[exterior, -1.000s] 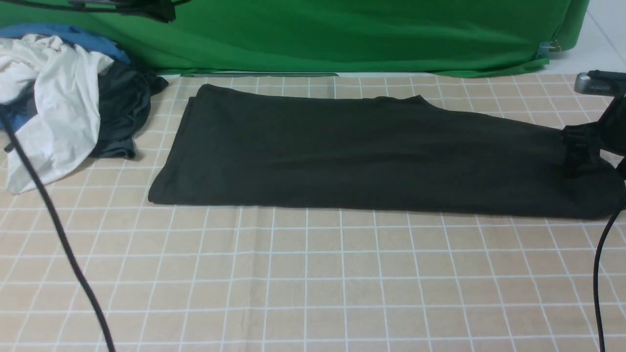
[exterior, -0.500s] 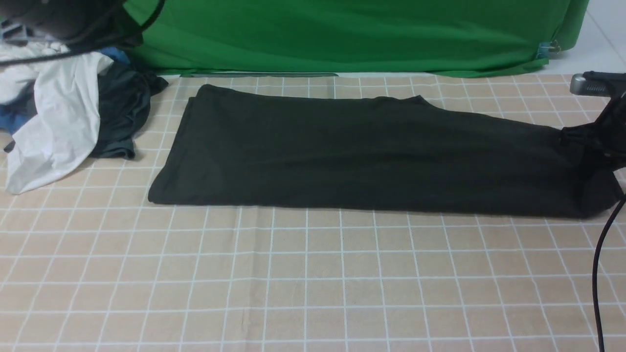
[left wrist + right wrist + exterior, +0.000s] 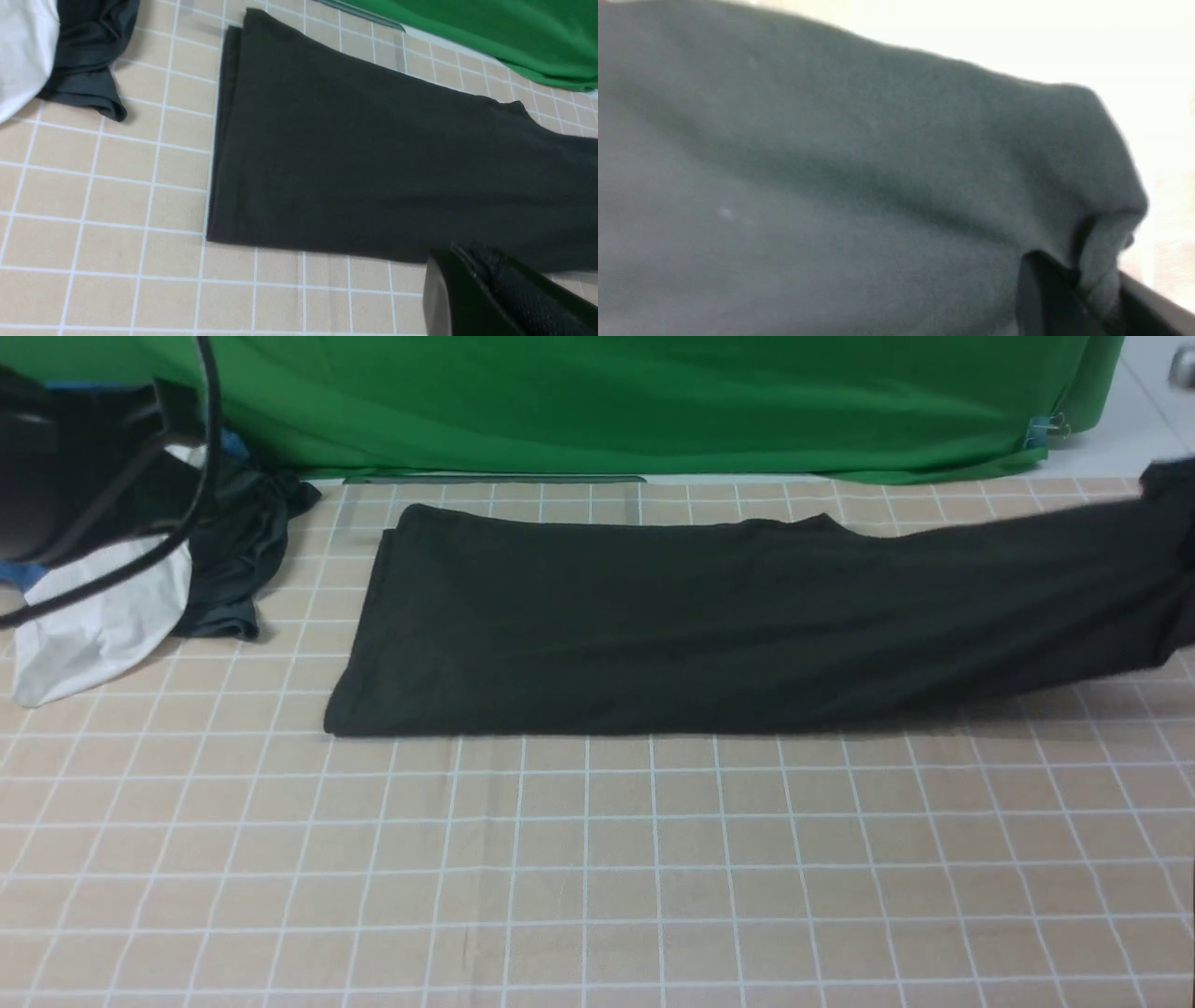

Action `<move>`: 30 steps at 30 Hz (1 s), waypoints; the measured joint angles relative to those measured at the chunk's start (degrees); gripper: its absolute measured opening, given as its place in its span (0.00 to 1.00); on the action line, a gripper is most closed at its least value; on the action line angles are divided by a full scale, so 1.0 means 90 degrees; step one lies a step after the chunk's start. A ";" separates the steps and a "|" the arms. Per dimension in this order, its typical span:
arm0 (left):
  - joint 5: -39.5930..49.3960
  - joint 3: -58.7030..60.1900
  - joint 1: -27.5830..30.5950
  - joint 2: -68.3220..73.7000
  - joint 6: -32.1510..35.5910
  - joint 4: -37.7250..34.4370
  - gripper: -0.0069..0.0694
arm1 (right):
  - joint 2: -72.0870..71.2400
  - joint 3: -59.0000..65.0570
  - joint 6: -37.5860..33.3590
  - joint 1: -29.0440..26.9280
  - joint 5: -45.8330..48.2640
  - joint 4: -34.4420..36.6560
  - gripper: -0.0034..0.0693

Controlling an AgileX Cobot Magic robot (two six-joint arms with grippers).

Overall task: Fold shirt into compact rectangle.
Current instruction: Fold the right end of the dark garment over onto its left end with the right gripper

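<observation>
The black shirt [image 3: 709, 625] lies folded into a long band across the checked table. Its left end rests flat, and its right end rises off the cloth toward the right edge of the front view. In the right wrist view, dark fabric [image 3: 831, 186] fills the picture. My right gripper [image 3: 1094, 289] is shut on a pinched fold of it. My left gripper [image 3: 472, 261] hovers to the left of the shirt, shut with nothing in it. The left arm [image 3: 65, 467] shows as a blurred dark mass at the upper left of the front view.
A pile of clothes sits at the back left, with a white garment [image 3: 103, 616] and a dark grey garment [image 3: 233, 560]. A green backdrop [image 3: 653, 401] closes the far side. The tan checked tablecloth [image 3: 597, 859] stretches toward me. A black cable [image 3: 201, 420] hangs by the left arm.
The right gripper has shut on the shirt's right end and lifted it up. The shirt's left edge slid right. The left arm has moved over the clothes pile.
</observation>
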 joint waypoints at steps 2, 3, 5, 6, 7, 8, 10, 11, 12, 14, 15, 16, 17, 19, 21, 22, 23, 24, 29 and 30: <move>0.0006 0.0044 0.0000 -0.0152 0.0000 0.0012 0.11 | -0.0054 -0.0368 0.0037 0.0101 0.0271 -0.0007 0.17; 0.0005 0.0051 0.0000 -0.0234 0.0000 0.0012 0.11 | -0.0075 -0.0577 0.0063 0.0231 0.0379 -0.0005 0.17; 0.0027 0.0051 0.0000 -0.0296 0.0000 0.0012 0.11 | -0.0088 -0.0847 0.0078 0.0429 0.0454 0.0027 0.17; 0.0053 0.0051 0.0000 -0.0320 0.0000 0.0012 0.11 | -0.0090 -0.0993 0.0078 0.0583 0.0467 0.0082 0.17; 0.0093 0.0051 0.0000 -0.0326 0.0000 0.0012 0.11 | -0.0090 -0.1139 0.0081 0.0758 0.0470 0.0146 0.17; 0.0154 0.0051 0.0000 -0.0326 0.0000 0.0012 0.11 | -0.0090 -0.1249 0.0095 0.0951 0.0475 0.0195 0.17; 0.0210 0.0090 0.0000 -0.0326 0.0000 0.0012 0.11 | -0.0090 -0.1495 0.0216 0.1376 0.0477 0.0261 0.17; 0.0244 0.0097 0.0000 -0.0326 0.0000 0.0012 0.11 | -0.0090 -0.1595 0.0265 0.1599 0.0469 0.0290 0.17; 0.0263 0.0103 0.0000 -0.0326 0.0000 0.0012 0.11 | -0.0090 -0.1675 0.0322 0.1830 0.0453 0.0304 0.17; 0.0284 0.0103 0.0000 -0.0327 0.0000 0.0012 0.11 | -0.0090 -0.1756 0.0463 0.2256 0.0378 0.0319 0.17; 0.0283 0.0103 0.0000 -0.0327 0.0000 0.0012 0.11 | -0.0090 -0.1771 0.0534 0.2491 0.0305 0.0326 0.17; 0.0283 0.0103 0.0000 -0.0327 0.0000 0.0012 0.11 | -0.0090 -0.1783 0.0610 0.2677 0.0227 0.0325 0.17; 0.0283 0.0103 0.0000 -0.0327 0.0000 0.0012 0.11 | -0.0090 -0.1783 0.0683 0.2863 0.0122 0.0327 0.17; 0.0283 0.0103 0.0000 -0.0327 0.0000 0.0012 0.11 | -0.0082 -0.1783 0.0877 0.3261 -0.0110 0.0334 0.17; 0.0309 0.0103 0.0000 -0.0333 0.0000 -0.0019 0.11 | -0.0034 -0.1794 0.1096 0.3669 -0.0477 0.0345 0.17; 0.0335 0.0103 0.0000 -0.0333 0.0000 -0.0059 0.11 | 0.0010 -0.1795 0.1207 0.3856 -0.0688 0.0360 0.17; 0.0333 0.0105 0.0000 -0.0333 0.0000 -0.0106 0.11 | 0.0068 -0.1795 0.1282 0.3997 -0.0893 0.0410 0.17; 0.0338 0.0105 0.0000 -0.0333 0.0000 -0.0138 0.11 | 0.0140 -0.1795 0.1320 0.4161 -0.1086 0.0500 0.17; 0.0361 0.0105 0.0000 -0.0333 0.0000 -0.0219 0.11 | 0.0626 -0.1795 0.1461 0.4772 -0.2027 0.0990 0.17; 0.0366 0.0105 0.0000 -0.0333 0.0000 -0.0242 0.11 | 0.0688 -0.1795 0.1481 0.4832 -0.2121 0.1069 0.17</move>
